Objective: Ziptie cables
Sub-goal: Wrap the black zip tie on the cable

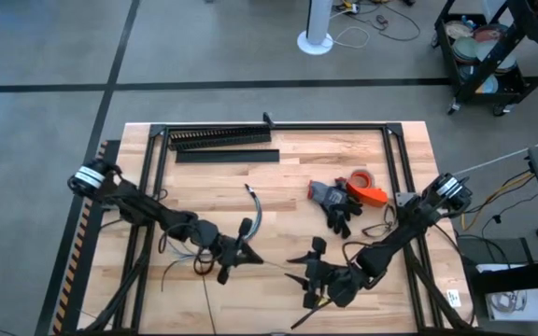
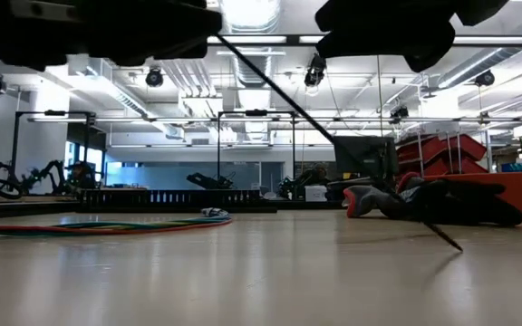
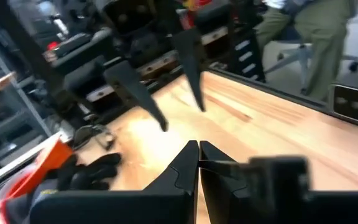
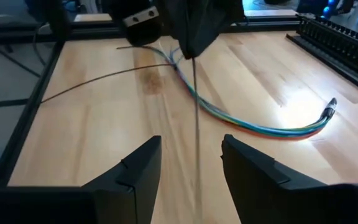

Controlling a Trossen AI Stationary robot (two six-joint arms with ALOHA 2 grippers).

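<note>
The cables [image 1: 255, 213] are a thin multicoloured bundle lying in a curve on the table, seen also in the right wrist view [image 4: 253, 126] and the low view [image 2: 98, 226]. My left gripper [image 1: 250, 257] hovers beside them, shut on a thin dark ziptie [image 4: 196, 124]. The ziptie runs on between the open fingers of my right gripper [image 4: 191, 168], which do not touch it. My right gripper [image 1: 292, 268] faces the left one. Another thin dark strip [image 4: 98, 79] lies flat on the table. My left gripper pinches one end of the ziptie [image 4: 194, 61] between its two shut fingertips, coming from the table's left. The ziptie slopes straight down from the fingers toward the table's right [image 2: 333, 138]. Its free tip [image 2: 458, 246] reaches the tabletop.
A long black toothed duct [image 1: 218, 138] and a flat black strip [image 1: 227, 156] lie at the far edge. Black and grey gloves [image 1: 336, 203] and an orange tape roll [image 1: 366, 187] sit right of centre. Black frame rails [image 1: 395, 159] border the table. A seated person [image 3: 309, 31] is beyond it.
</note>
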